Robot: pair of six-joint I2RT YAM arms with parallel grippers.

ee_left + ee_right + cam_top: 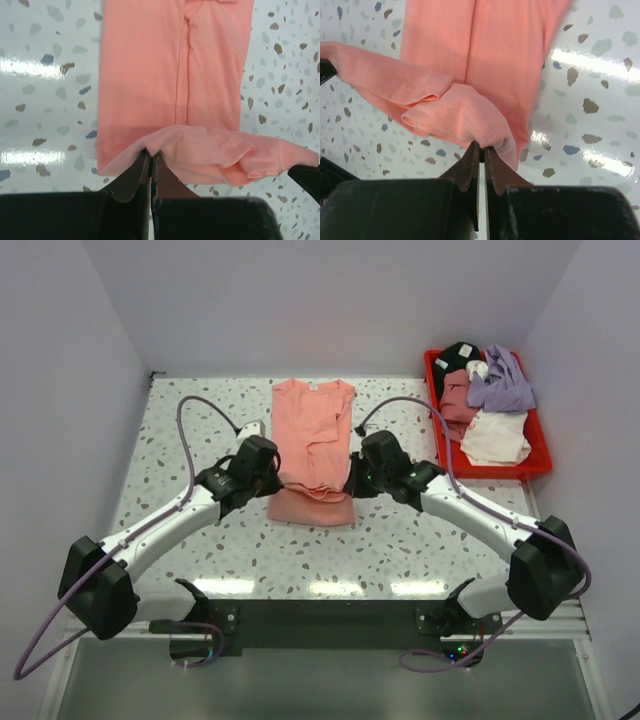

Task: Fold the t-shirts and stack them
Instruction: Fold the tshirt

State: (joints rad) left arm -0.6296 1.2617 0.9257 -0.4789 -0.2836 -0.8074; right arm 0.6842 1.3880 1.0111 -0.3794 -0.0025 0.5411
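Red bin (pixel 530 470) holds crumpled shirts (pixel 498 382); left gripper (pixel 150 154) and right gripper (pixel 481 148) pinch the salmon t-shirt (pixel 312 425).

Salmon-pink cloth t-shirt (pixel 312 435) lies mid-table, with an arm on either side of its near end.
It runs away from the arms on the speckled terrazzo table (pixel 190 420), near end doubled over. The left gripper (pixel 150 152) is pinching that fold's left corner and the right gripper (pixel 481 145) its right corner. Over in the far right corner sits the red rectangular plastic bin (pixel 505 472), and inside it a heap of lavender, dusty-rose, white and black cloth t-shirts (pixel 490 390).
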